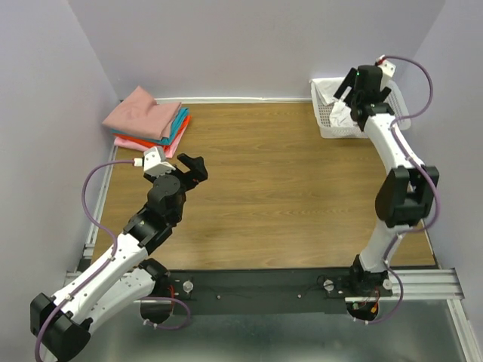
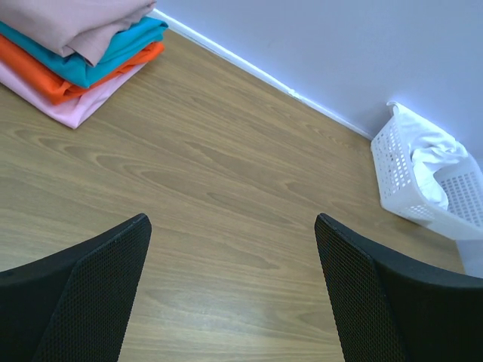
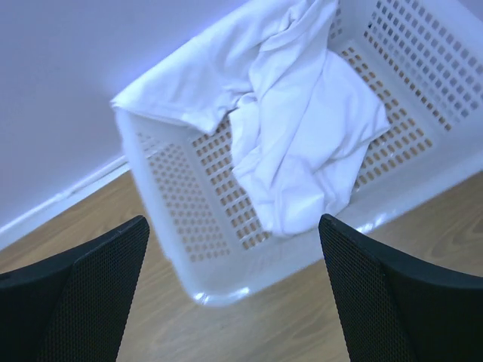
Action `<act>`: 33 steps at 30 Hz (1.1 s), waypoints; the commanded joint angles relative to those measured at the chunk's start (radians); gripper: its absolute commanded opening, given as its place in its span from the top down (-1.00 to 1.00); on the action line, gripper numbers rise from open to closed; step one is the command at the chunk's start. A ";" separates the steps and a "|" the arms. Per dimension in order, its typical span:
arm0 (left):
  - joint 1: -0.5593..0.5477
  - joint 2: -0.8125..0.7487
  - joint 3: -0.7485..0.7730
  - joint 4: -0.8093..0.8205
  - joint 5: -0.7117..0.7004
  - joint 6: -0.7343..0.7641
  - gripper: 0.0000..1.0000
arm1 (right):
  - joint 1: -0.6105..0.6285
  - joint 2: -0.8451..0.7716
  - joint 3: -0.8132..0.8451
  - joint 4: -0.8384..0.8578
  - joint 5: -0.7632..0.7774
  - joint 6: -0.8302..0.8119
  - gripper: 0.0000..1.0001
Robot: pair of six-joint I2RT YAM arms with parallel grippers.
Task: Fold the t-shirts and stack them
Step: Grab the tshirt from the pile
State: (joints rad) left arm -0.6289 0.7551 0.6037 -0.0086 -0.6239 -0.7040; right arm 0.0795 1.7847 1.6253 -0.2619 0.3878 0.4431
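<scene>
Over the far right corner of the table, hangs with the right gripper spread wide and grasping nothing, just above the white basket. Looks down on a crumpled white t-shirt lying inside that basket, with one part draped over the rim on the wall side. Across at the left, holds the left gripper released as well, empty, above the wood. Beyond it, at the far left corner, shows the folded t-shirts stacked: dusty pink on top, then teal, orange-red, and light pink at the bottom.
</scene>
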 commanded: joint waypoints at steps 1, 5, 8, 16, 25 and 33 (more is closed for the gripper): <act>-0.002 -0.022 -0.030 0.002 -0.077 0.000 -0.93 | -0.075 0.187 0.175 -0.031 -0.093 -0.116 -1.00; -0.002 -0.022 -0.030 0.004 -0.109 0.009 -0.93 | -0.101 0.385 0.355 -0.036 -0.098 -0.222 -1.00; 0.000 -0.020 -0.027 0.004 -0.123 0.015 -0.93 | -0.116 0.531 0.513 -0.040 -0.156 -0.239 -1.00; 0.000 -0.040 -0.036 0.002 -0.160 0.012 -0.93 | -0.156 0.804 0.735 -0.048 -0.266 -0.225 -1.00; 0.000 -0.014 -0.041 0.002 -0.188 0.009 -0.93 | -0.173 0.952 0.814 -0.048 -0.299 -0.201 -1.00; 0.000 0.013 -0.030 -0.001 -0.207 0.012 -0.93 | -0.173 0.964 0.762 -0.050 -0.303 -0.239 -0.76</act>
State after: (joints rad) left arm -0.6289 0.7620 0.5735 -0.0090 -0.7639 -0.6926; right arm -0.0872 2.6991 2.4176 -0.2703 0.1146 0.2253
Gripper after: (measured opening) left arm 0.965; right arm 0.908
